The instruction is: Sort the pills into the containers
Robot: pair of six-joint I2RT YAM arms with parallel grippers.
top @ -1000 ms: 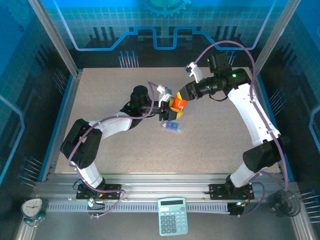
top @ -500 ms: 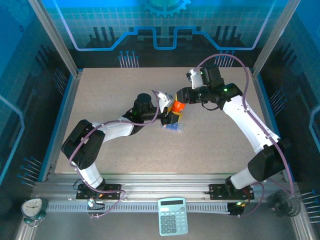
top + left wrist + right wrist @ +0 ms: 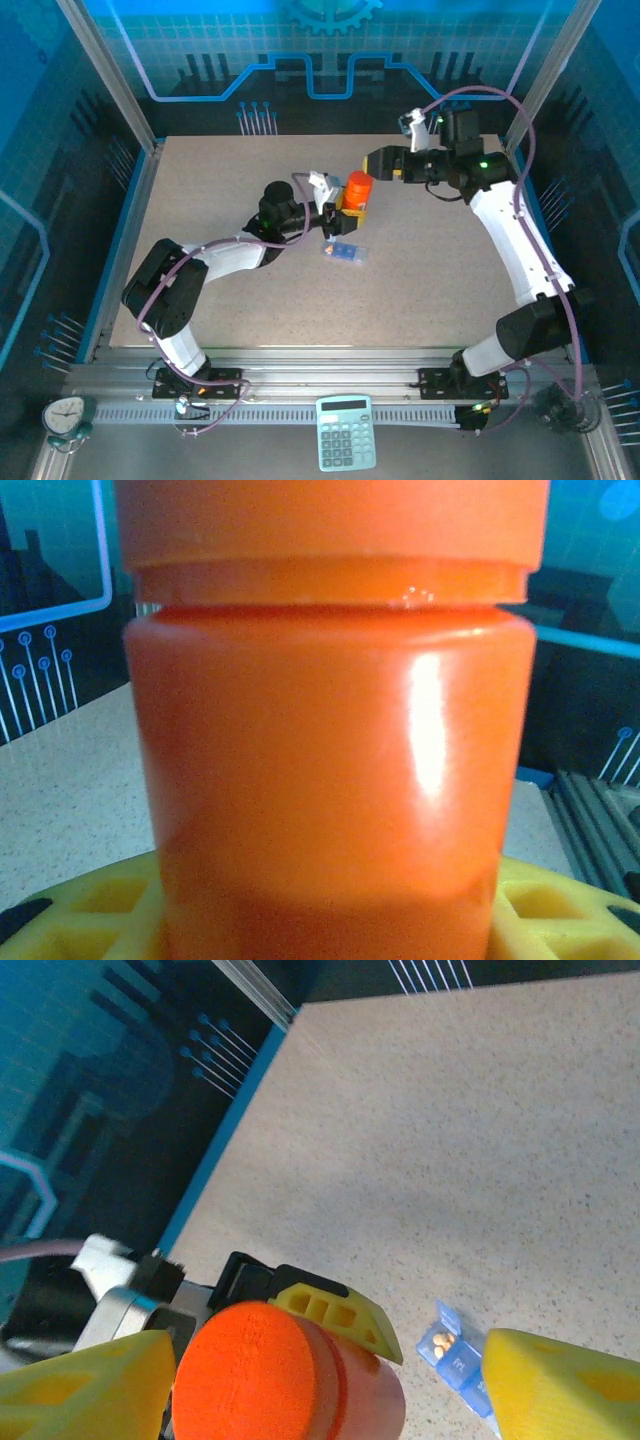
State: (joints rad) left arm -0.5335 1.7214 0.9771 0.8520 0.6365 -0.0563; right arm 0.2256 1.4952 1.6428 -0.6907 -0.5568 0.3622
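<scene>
A speckled beige table [image 3: 200,200] sat under even light, fenced by blue circuit-print walls [image 3: 330,60] and aluminium posts [image 3: 107,70], a calculator [image 3: 345,432] and clock [image 3: 65,415] beyond its near edge.

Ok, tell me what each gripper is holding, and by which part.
The left gripper holds the bottle by its lower body, below the cap. The right gripper is open and holds nothing.

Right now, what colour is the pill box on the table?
The pill box is translucent blue, clearest in the right wrist view.
</scene>
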